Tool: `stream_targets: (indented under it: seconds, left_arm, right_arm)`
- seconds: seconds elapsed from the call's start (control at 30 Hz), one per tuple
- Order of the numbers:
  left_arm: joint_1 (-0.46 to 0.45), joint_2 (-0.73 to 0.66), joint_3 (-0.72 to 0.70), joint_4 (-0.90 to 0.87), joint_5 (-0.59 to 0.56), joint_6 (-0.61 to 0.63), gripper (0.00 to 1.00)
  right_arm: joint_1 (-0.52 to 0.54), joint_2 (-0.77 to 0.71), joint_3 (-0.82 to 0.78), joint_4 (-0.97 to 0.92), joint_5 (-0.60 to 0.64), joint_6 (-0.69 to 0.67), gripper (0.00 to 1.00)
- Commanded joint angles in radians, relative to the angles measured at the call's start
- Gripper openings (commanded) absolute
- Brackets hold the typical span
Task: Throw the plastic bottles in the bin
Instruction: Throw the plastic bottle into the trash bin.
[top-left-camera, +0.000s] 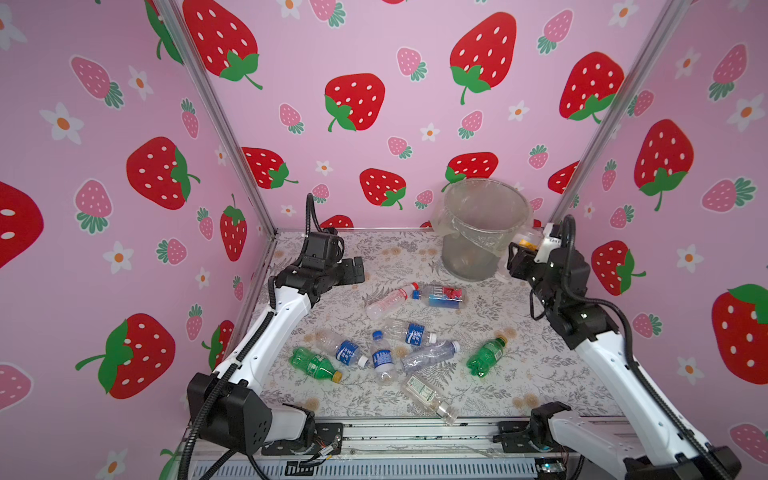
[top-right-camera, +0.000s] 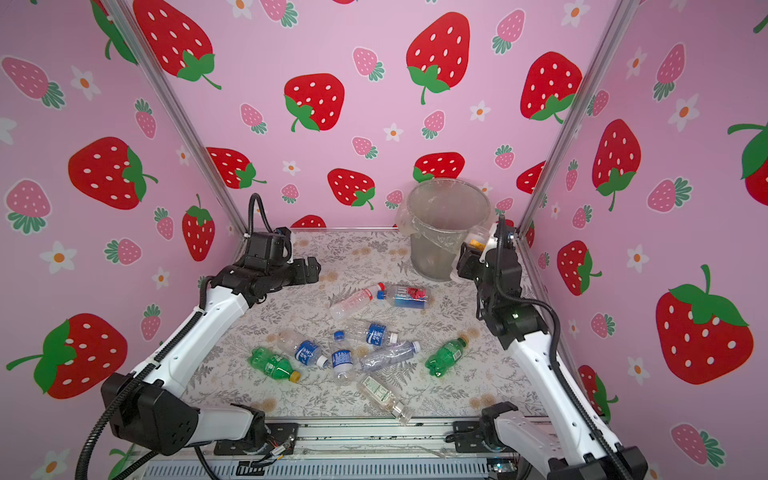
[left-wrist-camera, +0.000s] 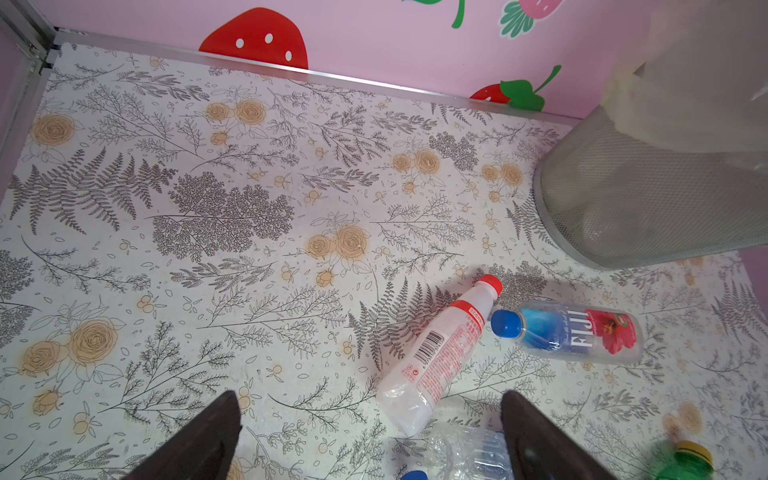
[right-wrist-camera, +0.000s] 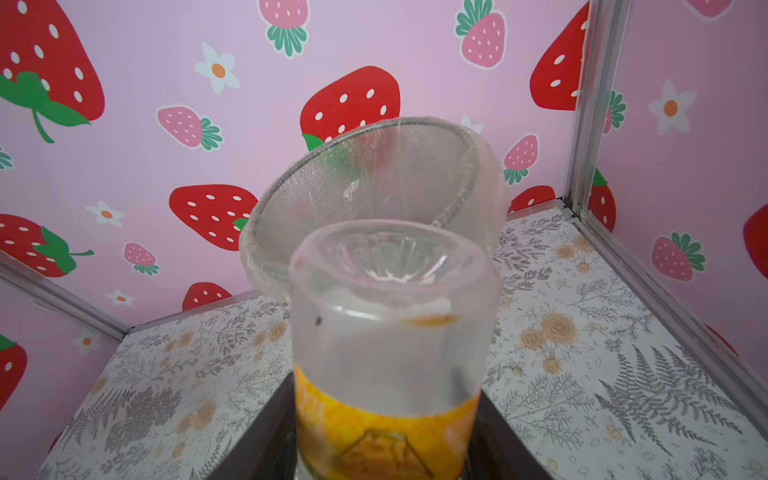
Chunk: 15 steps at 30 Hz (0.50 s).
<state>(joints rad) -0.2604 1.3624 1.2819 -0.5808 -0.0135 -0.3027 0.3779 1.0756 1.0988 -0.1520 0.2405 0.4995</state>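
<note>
Bin (top-left-camera: 465, 249) at back, bottles (top-left-camera: 383, 360) strewn on table (top-left-camera: 536, 374), right hand (top-left-camera: 523, 247) holding a bottle (top-left-camera: 529, 239)

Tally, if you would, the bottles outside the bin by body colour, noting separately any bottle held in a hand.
Green bottles: 2
Clear or whitish bottles lying on the table: 7
Clear bottle with a yellow label, in the right hand: 1
Total: 10

Bright, even, diffuse light fills every view; the bottles (top-left-camera: 382, 359) cast only faint, soft shadows on the table (top-left-camera: 540, 374). In both top views wide-angle distortion splays the walls (top-left-camera: 124, 249) outward toward the upper corners. In the right wrist view the orange-labelled bottle (right-wrist-camera: 390, 332), close to the lens, looks soft. In the left wrist view the liner (left-wrist-camera: 698, 83) over the bin (left-wrist-camera: 644, 199) washes out pale.
</note>
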Motion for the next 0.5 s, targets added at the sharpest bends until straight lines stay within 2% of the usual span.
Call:
stream_targets:
  seconds: [0.0,0.1,0.2,0.23,0.3,0.33,0.4,0.47]
  left_arm:
    - [0.009,0.004,0.039,-0.008,0.014,0.002,0.99]
    - [0.012,0.000,0.039,-0.008,0.011,0.005,0.99]
    - [0.014,-0.006,0.037,-0.008,0.005,0.004,0.99]
    - [0.014,-0.006,0.037,-0.007,0.006,0.006,0.99]
    - [0.014,-0.008,0.038,-0.008,0.006,0.005,0.99]
    - [0.014,-0.009,0.039,-0.009,0.006,0.005,0.99]
    - [0.015,-0.014,0.040,-0.012,0.002,0.007,0.99]
    - [0.017,-0.023,0.038,-0.010,0.001,0.007,0.99]
  right_arm:
    - [0.003,0.093,0.128,0.020,0.044,-0.030,0.52]
    - [-0.011,0.261,0.338,0.018,0.080,-0.066,0.56]
    - [-0.047,0.510,0.658,-0.086,0.049,-0.080,0.67]
    - [-0.060,0.602,0.791,-0.158,0.046,-0.071,0.72]
    - [-0.080,0.747,1.027,-0.318,0.014,-0.050,0.97]
    - [-0.082,0.799,1.127,-0.402,0.006,-0.036,0.99]
    - [-0.076,0.814,1.172,-0.474,0.009,-0.022,0.99]
    - [-0.069,0.708,0.991,-0.394,-0.007,-0.023,0.99]
